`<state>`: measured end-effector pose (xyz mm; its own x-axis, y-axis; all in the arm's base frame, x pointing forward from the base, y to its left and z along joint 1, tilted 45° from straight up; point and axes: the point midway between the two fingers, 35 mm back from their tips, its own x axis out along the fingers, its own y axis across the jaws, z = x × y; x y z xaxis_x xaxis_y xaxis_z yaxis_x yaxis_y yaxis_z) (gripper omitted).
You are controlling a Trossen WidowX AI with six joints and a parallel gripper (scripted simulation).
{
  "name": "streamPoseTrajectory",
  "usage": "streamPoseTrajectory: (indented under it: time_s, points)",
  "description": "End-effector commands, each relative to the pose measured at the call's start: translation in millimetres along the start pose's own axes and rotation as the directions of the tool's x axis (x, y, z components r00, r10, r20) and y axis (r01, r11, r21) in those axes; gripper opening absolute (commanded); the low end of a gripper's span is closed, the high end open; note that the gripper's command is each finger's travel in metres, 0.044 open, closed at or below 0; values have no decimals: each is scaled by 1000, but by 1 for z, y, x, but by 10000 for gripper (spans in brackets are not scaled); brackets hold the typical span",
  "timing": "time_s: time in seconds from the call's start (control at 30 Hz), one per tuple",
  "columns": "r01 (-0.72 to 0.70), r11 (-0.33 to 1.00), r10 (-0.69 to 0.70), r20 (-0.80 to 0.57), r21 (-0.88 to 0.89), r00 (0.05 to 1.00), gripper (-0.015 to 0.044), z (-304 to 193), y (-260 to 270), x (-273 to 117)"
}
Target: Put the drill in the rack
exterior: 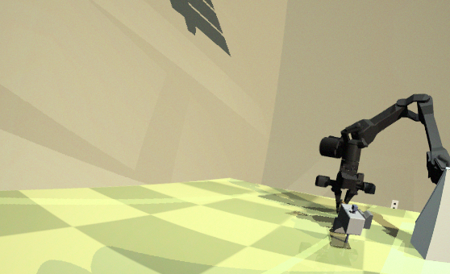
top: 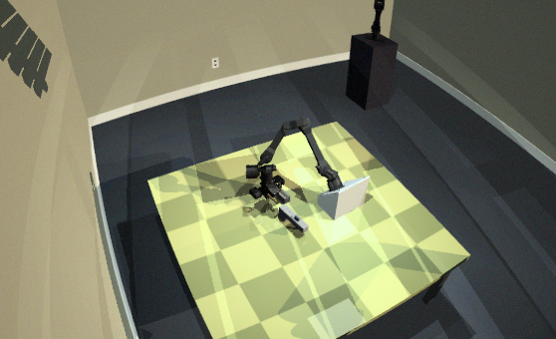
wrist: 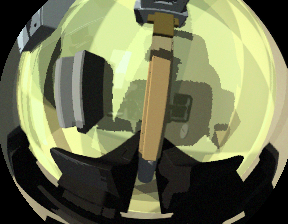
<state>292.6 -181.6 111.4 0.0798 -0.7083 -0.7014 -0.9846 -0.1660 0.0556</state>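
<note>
My gripper (top: 273, 196) (exterior: 342, 204) (wrist: 148, 135) points down and is shut on the drill (wrist: 155, 100), a long tan shaft with a dark rounded end between the fingers. The drill's brass-coloured collar overlaps the edge of a grey block (top: 292, 219) (exterior: 352, 223) at the top of the wrist view; whether its tip is still inside is hidden. A small dark blue piece (exterior: 355, 209), perhaps the key, stands on this block. A second grey block (wrist: 77, 92) (exterior: 368, 219), perhaps the rack, is left of the drill in the wrist view.
A large white angled panel (top: 352, 199) (exterior: 449, 217) stands beside the arm's base, on the right in the top and exterior views. The checkered table (top: 256, 249) (exterior: 122, 226) carries the blocks. A dark pedestal (top: 371, 72) stands on the floor beyond it.
</note>
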Motion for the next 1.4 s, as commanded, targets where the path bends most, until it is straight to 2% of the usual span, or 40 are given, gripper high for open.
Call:
streamPoseTrajectory:
  time_s: [0.0,1.37]
  points:
    - [6,1000,-6,2,3,1000,0,0,0,-3]
    - [6,1000,-6,3,3,1000,0,4,3,-21]
